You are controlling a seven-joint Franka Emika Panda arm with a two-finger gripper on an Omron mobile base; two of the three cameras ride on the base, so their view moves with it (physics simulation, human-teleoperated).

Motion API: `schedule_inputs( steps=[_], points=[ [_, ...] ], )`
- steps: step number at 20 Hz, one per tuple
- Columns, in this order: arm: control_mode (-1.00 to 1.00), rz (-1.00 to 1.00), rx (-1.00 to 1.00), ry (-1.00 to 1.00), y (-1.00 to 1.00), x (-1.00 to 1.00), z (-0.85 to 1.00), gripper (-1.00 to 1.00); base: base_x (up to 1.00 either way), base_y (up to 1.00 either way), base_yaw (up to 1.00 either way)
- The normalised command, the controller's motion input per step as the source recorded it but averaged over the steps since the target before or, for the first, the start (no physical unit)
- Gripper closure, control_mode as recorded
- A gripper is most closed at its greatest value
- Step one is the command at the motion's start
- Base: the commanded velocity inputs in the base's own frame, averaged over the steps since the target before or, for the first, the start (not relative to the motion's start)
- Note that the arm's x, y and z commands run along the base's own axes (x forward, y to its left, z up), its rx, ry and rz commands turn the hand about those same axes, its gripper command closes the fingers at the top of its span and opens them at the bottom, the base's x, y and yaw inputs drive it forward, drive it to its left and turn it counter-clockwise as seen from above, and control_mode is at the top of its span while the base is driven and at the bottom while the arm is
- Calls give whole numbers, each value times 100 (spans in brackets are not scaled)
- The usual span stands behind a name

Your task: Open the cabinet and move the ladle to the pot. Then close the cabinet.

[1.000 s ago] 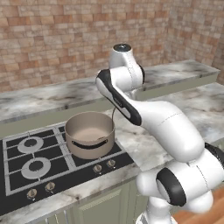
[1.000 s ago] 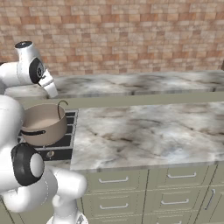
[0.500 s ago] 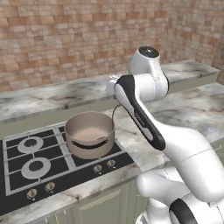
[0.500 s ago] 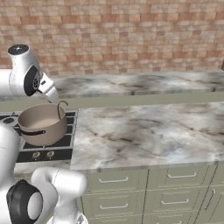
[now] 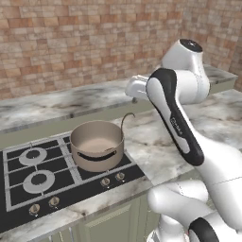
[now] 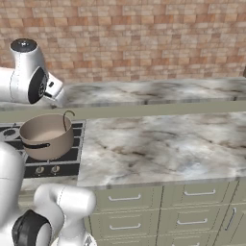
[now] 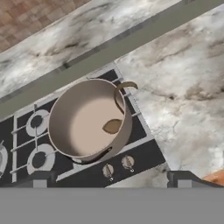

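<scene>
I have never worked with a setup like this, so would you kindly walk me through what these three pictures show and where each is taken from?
This is a rendered kitchen with a white robot arm on a mobile base. Two pictures come from cameras on that base, behind the arm to its left and right, looking forward over it. The third comes from a camera on the hand, looking down along the gripper, whose two dark fingertips stand wide apart and hold nothing. Below it, a tan pot stands on the black stove, beside a marble counter. The brown ladle lies in the pot, its bowl at the bottom and its curved handle hooked over the rim.
</scene>
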Motion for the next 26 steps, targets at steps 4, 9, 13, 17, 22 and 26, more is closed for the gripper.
schedule_inputs(
  steps=[4,9,13,17,22,26],
  points=[
    [-100,0,-4,-18,0,-40,6,-100,0,0,0],
    [-100,0,-3,-15,-2,-23,2,-100,0,0,0],
    [-100,0,0,-8,-6,-12,2,-100,0,0,0],
    [-100,0,0,-2,-2,-21,13,-100,0,0,0],
    [-100,2,0,-2,-2,-33,12,-100,0,0,0],
    [-100,12,-3,-6,-4,-36,13,-100,0,0,0]
  ],
)
